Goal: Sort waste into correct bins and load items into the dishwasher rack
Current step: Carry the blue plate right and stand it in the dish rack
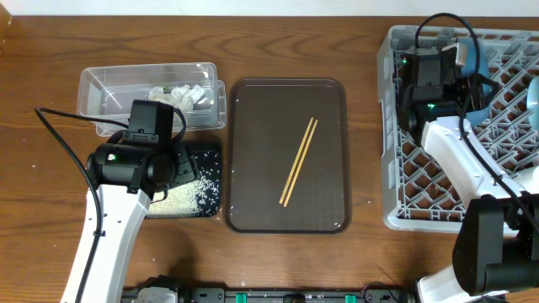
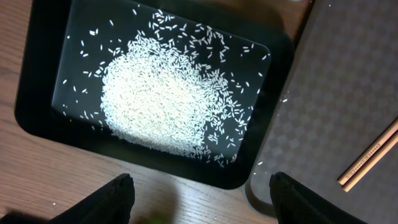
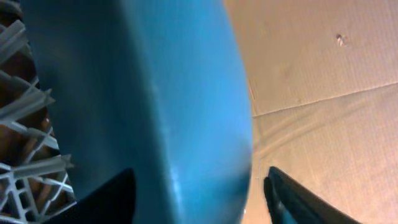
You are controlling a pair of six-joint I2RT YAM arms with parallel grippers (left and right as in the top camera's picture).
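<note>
The black tray point(image 2: 43, 124) holds a heap of white rice grains point(image 2: 155, 99); it also shows in the overhead view point(image 1: 206, 151). My left gripper point(image 2: 202, 199) is open and empty, hovering at the tray's near edge. A white tissue point(image 1: 181, 94) lies in the clear tub point(image 1: 101, 88). Two wooden chopsticks point(image 1: 298, 162) lie on the brown tray. My right gripper point(image 3: 196, 193) is open, its fingers either side of the light-blue dish point(image 3: 155, 93), which stands in the grey rack point(image 1: 392, 168). The wrapper and the cups are not in view.
The dark brown serving tray point(image 1: 253, 202) sits mid-table, its corner beside the black tray point(image 2: 323, 74). A light-blue shape point(image 1: 534, 88) shows at the rack's right edge. A few loose grains lie on the brown tray's rim. Cardboard shows beyond the dish.
</note>
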